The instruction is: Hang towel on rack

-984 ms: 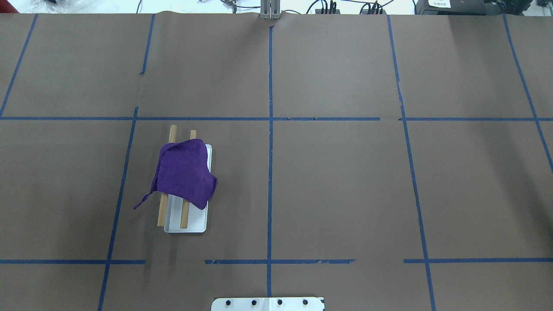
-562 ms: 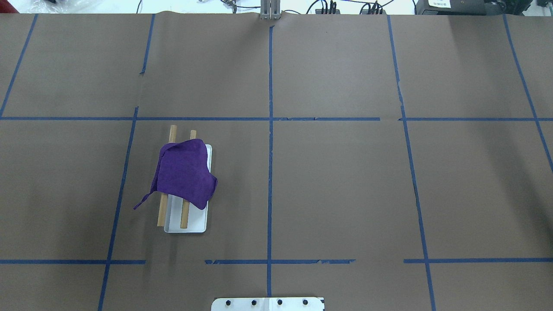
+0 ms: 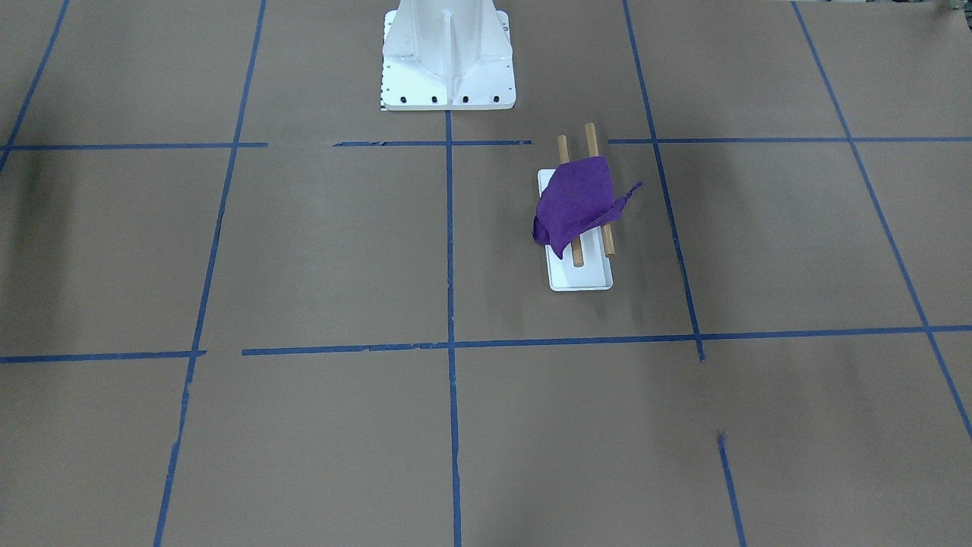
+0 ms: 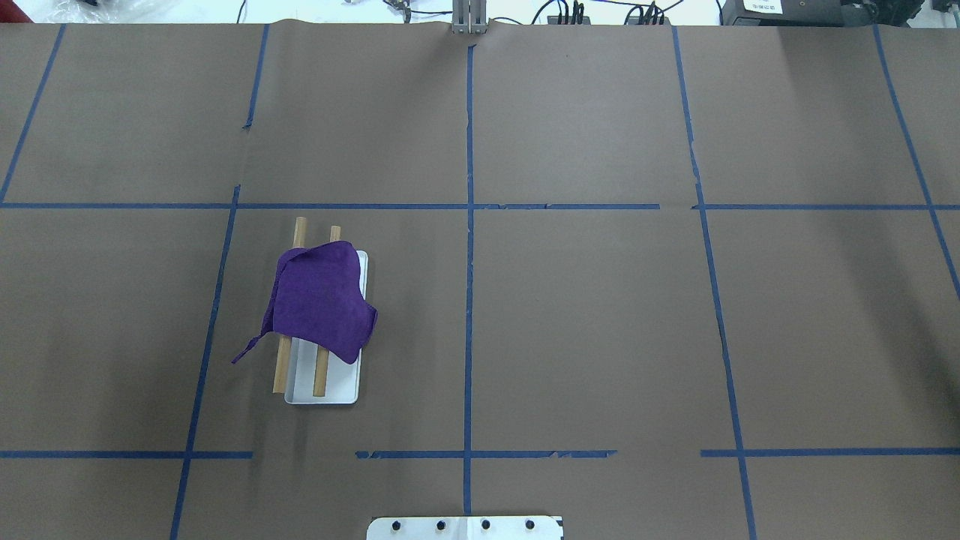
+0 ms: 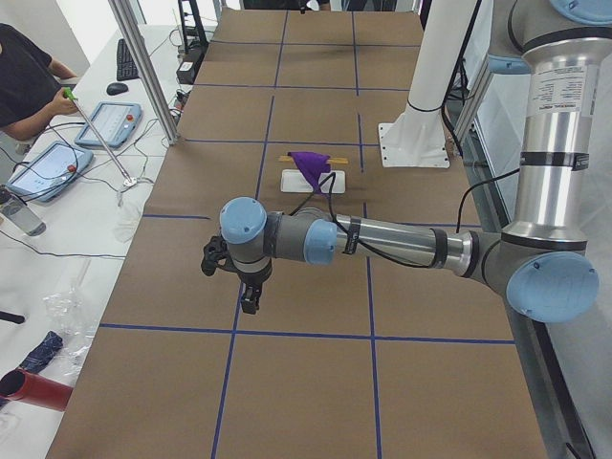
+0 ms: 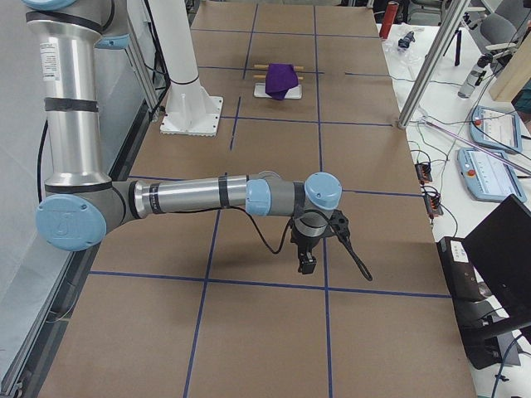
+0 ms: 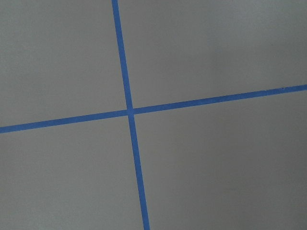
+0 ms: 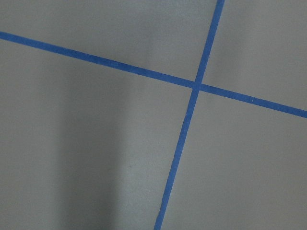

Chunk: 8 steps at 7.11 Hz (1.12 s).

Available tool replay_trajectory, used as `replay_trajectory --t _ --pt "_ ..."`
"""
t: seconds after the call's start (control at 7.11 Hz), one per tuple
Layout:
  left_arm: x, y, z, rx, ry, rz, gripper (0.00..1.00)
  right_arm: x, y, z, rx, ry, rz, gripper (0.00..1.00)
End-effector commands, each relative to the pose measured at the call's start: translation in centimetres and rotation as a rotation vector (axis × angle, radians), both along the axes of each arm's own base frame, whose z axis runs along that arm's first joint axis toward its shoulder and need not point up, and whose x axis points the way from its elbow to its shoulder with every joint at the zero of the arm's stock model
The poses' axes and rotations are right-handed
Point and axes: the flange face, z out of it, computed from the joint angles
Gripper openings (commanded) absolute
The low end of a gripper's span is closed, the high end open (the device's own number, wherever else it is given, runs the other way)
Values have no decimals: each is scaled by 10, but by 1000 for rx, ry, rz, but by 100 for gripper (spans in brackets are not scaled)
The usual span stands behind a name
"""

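Purple towel draped over the rack, corner trailing toward eight o'clock.
Can't tell whether left gripper or right gripper is open.

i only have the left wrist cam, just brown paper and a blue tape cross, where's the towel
observer: the purple towel is draped across both dowels of the rack, one corner trailing off the side.
operator: is the left gripper anywhere near it
observer: no, the left gripper hangs above the table well short of the rack, nearer the left end.
operator: and the right one
observer: the right gripper hangs near the opposite end, far from the rack; it shows only in a side view, so I cannot tell if it is open.
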Motion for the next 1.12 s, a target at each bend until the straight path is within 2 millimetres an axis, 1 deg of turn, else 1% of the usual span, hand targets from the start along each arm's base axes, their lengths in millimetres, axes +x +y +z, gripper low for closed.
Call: replay_trajectory --t 0.0,0.28,0.42,0.56,0.7,0.84,0.98 --pt "2 -1 -1 3 0 4 100 0 -1 -3 5 -1 1 100" --pt "7 -4 -11 53 1 10 100 -1 -2 -7 9 -10 2 100" --pt "7 -6 -11 99 -4 8 100 -2 -1 -10 11 -27 4 100" --pt "7 -8 -13 142 -3 8 100 -1 1 -9 10 -29 3 100" --pt "7 -10 -18 141 -2 7 100 -1 0 -11 14 -28 5 100" --pt "7 -8 -19 140 -3 7 100 -1 0 -11 12 -26 6 100" --pt "6 -8 -13 130 -7 8 100 -1 1 -11 15 -26 6 100"
